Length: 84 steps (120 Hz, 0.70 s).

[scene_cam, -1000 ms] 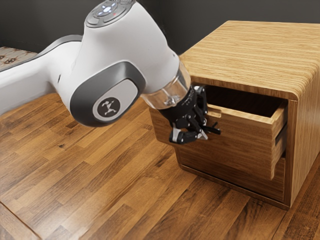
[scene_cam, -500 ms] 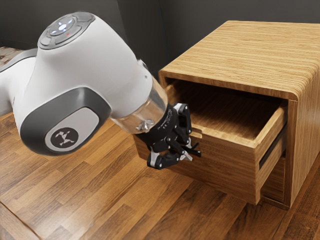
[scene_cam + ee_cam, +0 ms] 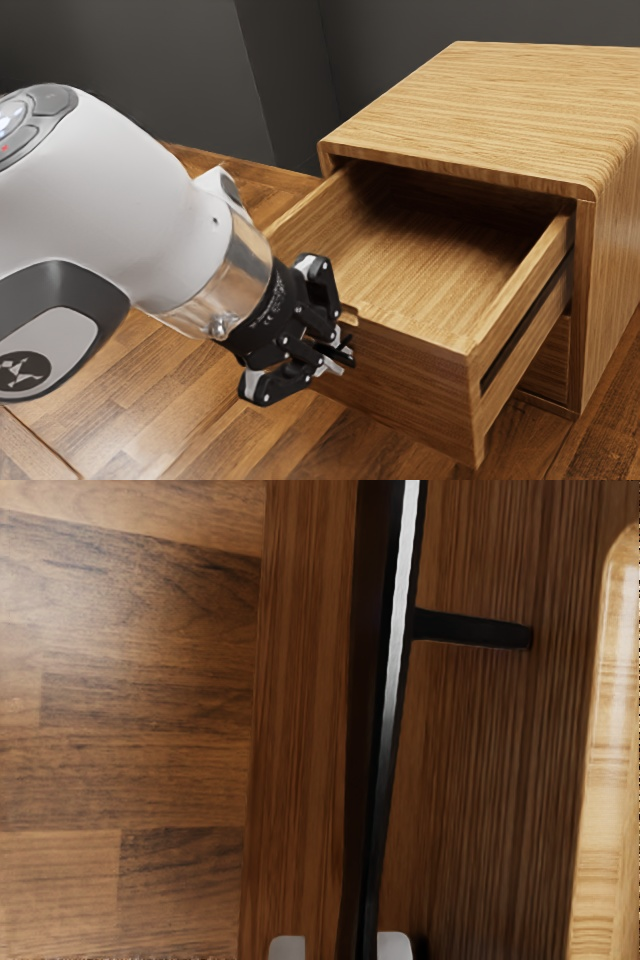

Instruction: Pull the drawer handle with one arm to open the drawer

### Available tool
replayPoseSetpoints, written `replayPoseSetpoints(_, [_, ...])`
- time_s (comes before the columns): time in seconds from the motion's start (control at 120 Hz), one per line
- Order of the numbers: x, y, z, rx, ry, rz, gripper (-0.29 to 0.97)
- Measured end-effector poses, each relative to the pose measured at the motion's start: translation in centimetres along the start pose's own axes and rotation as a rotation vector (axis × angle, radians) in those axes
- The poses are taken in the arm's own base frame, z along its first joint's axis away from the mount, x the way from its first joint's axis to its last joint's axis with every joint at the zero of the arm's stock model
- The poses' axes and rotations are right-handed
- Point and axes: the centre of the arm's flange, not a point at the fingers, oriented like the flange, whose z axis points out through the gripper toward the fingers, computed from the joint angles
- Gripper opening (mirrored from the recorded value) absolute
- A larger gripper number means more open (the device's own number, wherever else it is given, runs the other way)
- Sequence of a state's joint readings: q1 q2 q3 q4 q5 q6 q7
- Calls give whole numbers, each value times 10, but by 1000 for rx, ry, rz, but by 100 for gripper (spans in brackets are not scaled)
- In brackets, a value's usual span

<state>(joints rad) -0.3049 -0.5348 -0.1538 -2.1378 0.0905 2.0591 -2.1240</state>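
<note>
Sliding toward the exterior view's near left, the drawer [image 3: 522, 300] projects much farther from the cabinet [image 3: 500, 100] than a second ago; the gripper [image 3: 335, 352] stays clenched on the handle [image 3: 393, 680], so opening looks nearly complete.

In the wrist view the black handle [image 3: 388, 740] runs out of frame at both ends, with one mounting post showing. In the exterior view my gripper [image 3: 325, 352] covers that handle on the front of the drawer [image 3: 420, 260]. My arm [image 3: 100, 240] is cut by the exterior view's left edge, the cabinet [image 3: 480, 100] by its right.
</note>
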Motion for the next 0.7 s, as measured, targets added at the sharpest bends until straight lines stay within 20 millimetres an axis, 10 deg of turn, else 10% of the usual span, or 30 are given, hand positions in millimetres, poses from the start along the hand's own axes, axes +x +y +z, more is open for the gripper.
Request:
replayPoseSetpoints(0.417, [4, -28, -24, -27, -14, -3, -6])
replayPoseSetpoints(0.542, [-2, -45, -58, -113, 12, 20, 3])
replayPoseSetpoints(0.7, [-15, -65, -144, -223, -21, 19, 43])
